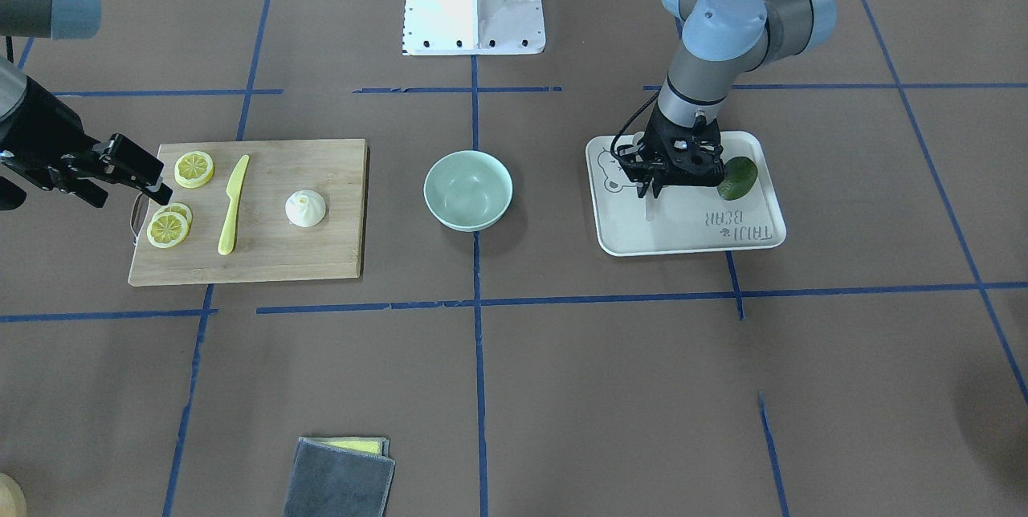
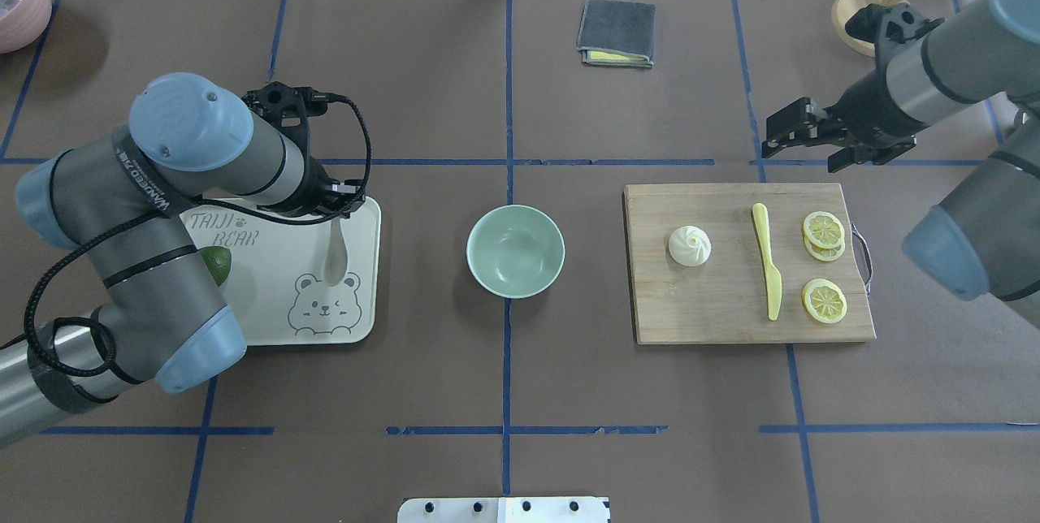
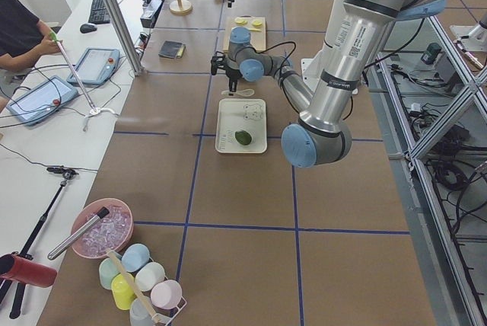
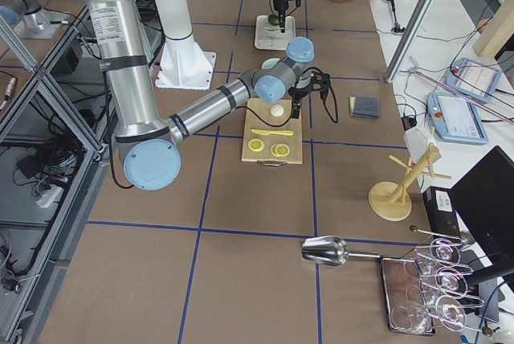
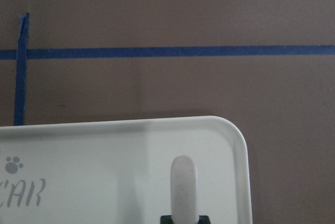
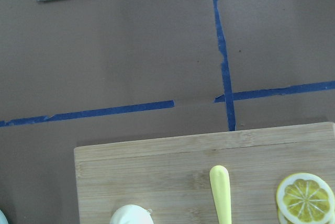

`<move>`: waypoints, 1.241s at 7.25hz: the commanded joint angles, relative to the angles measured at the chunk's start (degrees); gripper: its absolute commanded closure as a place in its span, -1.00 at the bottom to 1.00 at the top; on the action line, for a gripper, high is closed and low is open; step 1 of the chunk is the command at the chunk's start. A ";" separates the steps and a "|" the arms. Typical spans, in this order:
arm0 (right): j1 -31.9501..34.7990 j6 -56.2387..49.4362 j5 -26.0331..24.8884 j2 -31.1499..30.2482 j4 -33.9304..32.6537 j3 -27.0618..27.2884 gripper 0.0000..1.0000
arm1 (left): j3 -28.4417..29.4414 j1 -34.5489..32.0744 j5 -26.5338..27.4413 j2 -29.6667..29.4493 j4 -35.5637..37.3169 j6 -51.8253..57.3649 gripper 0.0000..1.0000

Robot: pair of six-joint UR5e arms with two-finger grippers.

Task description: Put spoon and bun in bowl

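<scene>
The pale spoon (image 2: 333, 251) hangs by its handle from my left gripper (image 2: 329, 213), just above the white bear-printed tray (image 2: 357, 320). In the left wrist view the spoon (image 5: 183, 182) sits clamped between the fingertips at the bottom edge. The white pleated bun (image 2: 689, 245) lies on the wooden cutting board (image 2: 715, 312). The mint-green bowl (image 2: 515, 251) stands empty in the middle of the table. My right gripper (image 2: 800, 149) is open and empty, hovering beyond the board's far right corner, apart from the bun.
A yellow plastic knife (image 2: 768, 263) and lemon slices (image 2: 824, 300) share the board with the bun. A green avocado (image 2: 218, 265) lies on the tray. A folded grey cloth (image 2: 616, 33) lies at the far middle.
</scene>
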 commanded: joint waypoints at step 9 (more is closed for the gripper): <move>-17.98 4.96 -17.01 4.62 -0.67 -6.43 -0.61 | 9.42 1.63 0.21 -10.34 -15.15 -23.65 1.00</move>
